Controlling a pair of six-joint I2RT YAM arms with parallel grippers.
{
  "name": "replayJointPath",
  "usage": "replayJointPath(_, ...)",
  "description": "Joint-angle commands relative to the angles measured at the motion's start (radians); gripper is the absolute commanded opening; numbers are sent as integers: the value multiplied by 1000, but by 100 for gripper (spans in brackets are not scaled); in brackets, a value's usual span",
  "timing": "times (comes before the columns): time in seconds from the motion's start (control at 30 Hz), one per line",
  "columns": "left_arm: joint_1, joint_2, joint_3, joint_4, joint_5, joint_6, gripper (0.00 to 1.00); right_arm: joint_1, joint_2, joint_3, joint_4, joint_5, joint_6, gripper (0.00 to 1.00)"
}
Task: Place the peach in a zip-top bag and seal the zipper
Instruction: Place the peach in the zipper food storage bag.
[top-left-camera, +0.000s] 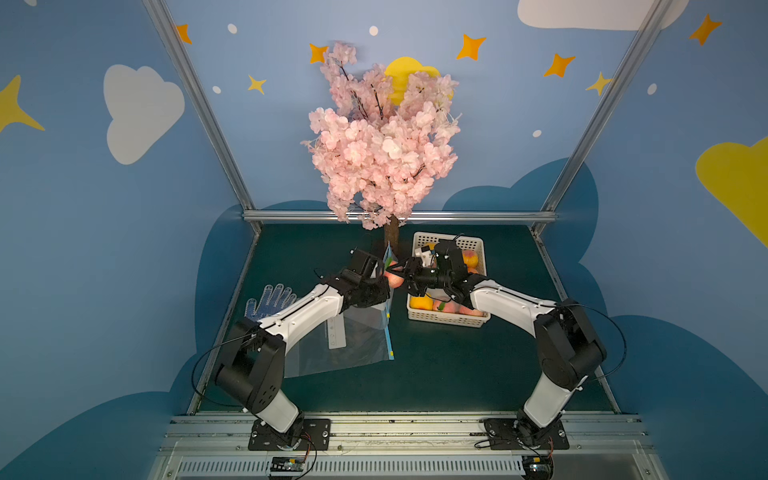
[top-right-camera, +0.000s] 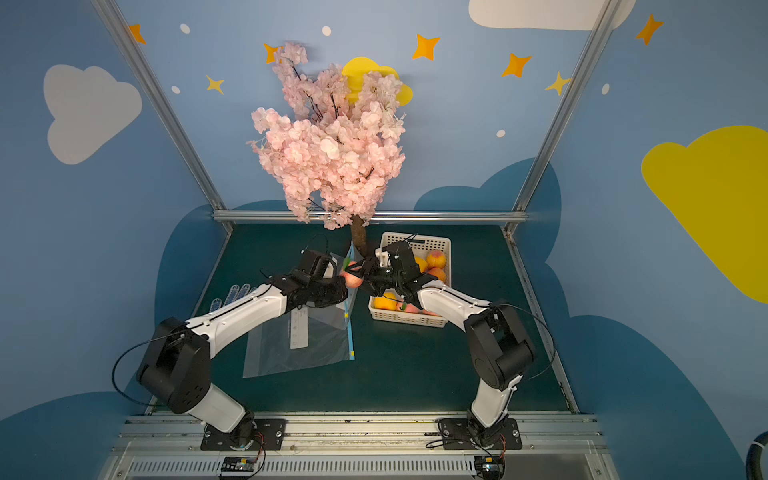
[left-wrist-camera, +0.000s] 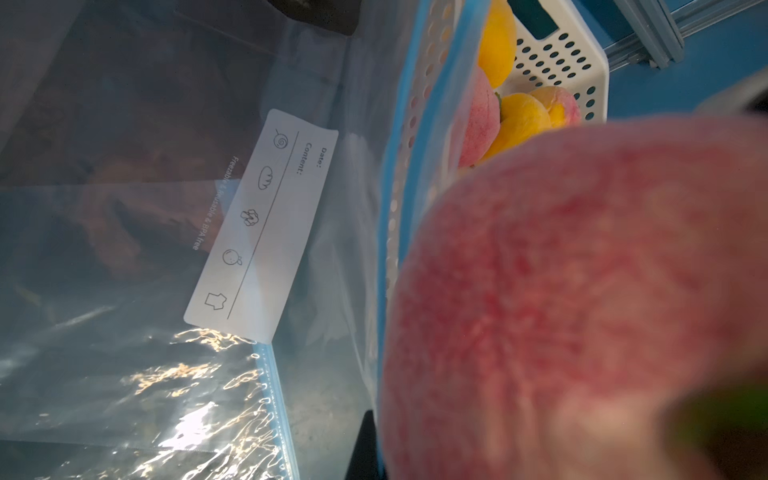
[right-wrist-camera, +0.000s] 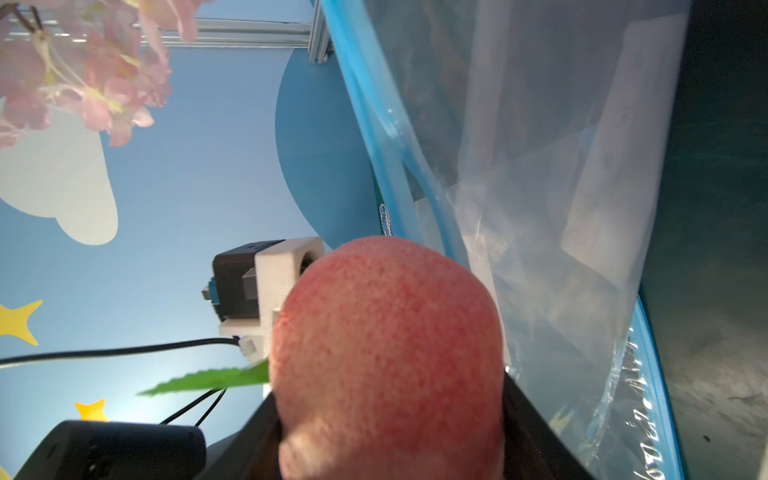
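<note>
A clear zip-top bag (top-left-camera: 353, 345) (top-right-camera: 316, 345) with a blue zipper lies left of centre, its mouth facing the basket. My left gripper (top-left-camera: 379, 269) (top-right-camera: 337, 270) is shut on the bag's upper zipper lip (left-wrist-camera: 399, 166) and holds it raised, so the mouth gapes. My right gripper (top-left-camera: 401, 274) (top-right-camera: 360, 275) is shut on a pink-red peach (top-left-camera: 394, 279) (top-right-camera: 352, 279) right at that mouth. In the right wrist view the peach (right-wrist-camera: 386, 353) sits between both black fingers (right-wrist-camera: 536, 424) beside the bag (right-wrist-camera: 561, 166). The peach (left-wrist-camera: 582, 299) fills much of the left wrist view.
A white perforated basket (top-left-camera: 449, 320) (top-right-camera: 407, 318) with several peaches and yellow fruit stands right of the bag. A blossom tree's trunk (top-left-camera: 391, 239) (top-right-camera: 358, 241) rises just behind the grippers. A dotted glove (top-left-camera: 270, 301) (top-right-camera: 232, 295) lies at the left.
</note>
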Motion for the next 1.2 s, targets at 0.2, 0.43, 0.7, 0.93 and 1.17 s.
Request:
replayJointPath(0.2,6,-1,9,43,39,41,3,60,56,138,-443,241,-262,49)
replayJointPath(0.43,7,-10,5,53,47,81,3,83,131,272,-671,373,-373,49)
replayJointPath(0.7,5,-79,-31,74,-56,95,3,96,203,388,-823,398,-419,63)
replayJointPath(0.93,6,-127,-68,72,-149,118,3,92,153,435,-857,376,-476,86)
replayJointPath(1.17,1,-88,-71,29,-135,128,3,63,23,432,-826,343,-512,89)
